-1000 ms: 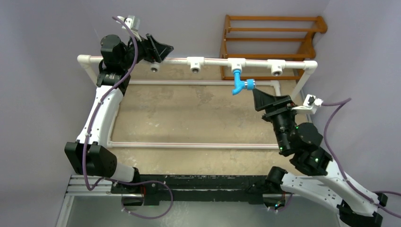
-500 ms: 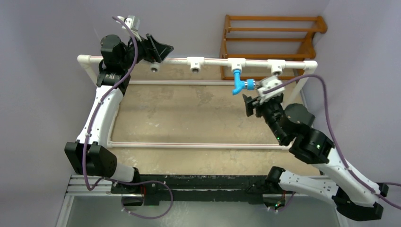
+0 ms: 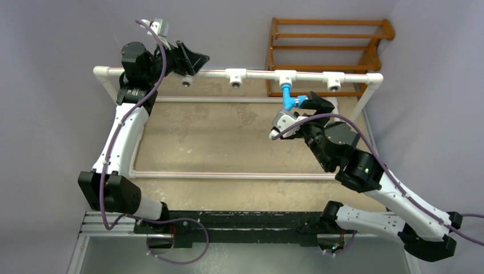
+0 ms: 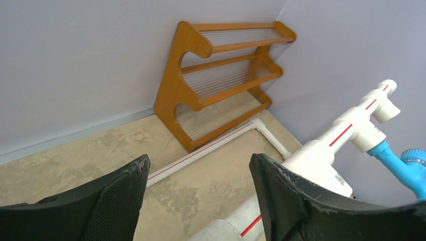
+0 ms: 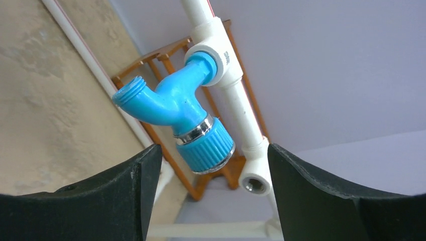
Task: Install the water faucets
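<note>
A bright blue faucet [image 3: 288,100] hangs from a white tee [image 3: 285,77] on the raised white pipe; its spout and ribbed knob point out sideways. In the right wrist view the faucet [image 5: 173,103] sits in the tee [image 5: 216,47]. My right gripper [image 5: 213,150] is open, its jaws on either side of the knob [image 5: 207,149] without touching it. From above, the right gripper [image 3: 309,103] is just right of the faucet. My left gripper [image 3: 194,59] is open and empty at the pipe's left part; the pipe [image 4: 321,153] runs beside its right finger [image 4: 301,201].
Three empty tees [image 3: 186,79] [image 3: 236,77] [image 3: 334,81] sit along the same pipe. A white pipe frame [image 3: 234,175] lies on the tan floor. A wooden rack [image 3: 325,51] stands behind the pipe against the wall, near the right corner.
My right arm has moved slightly toward the faucet, and its wrist has rolled over. Its open jaws now straddle the knob. The left arm has not moved.
</note>
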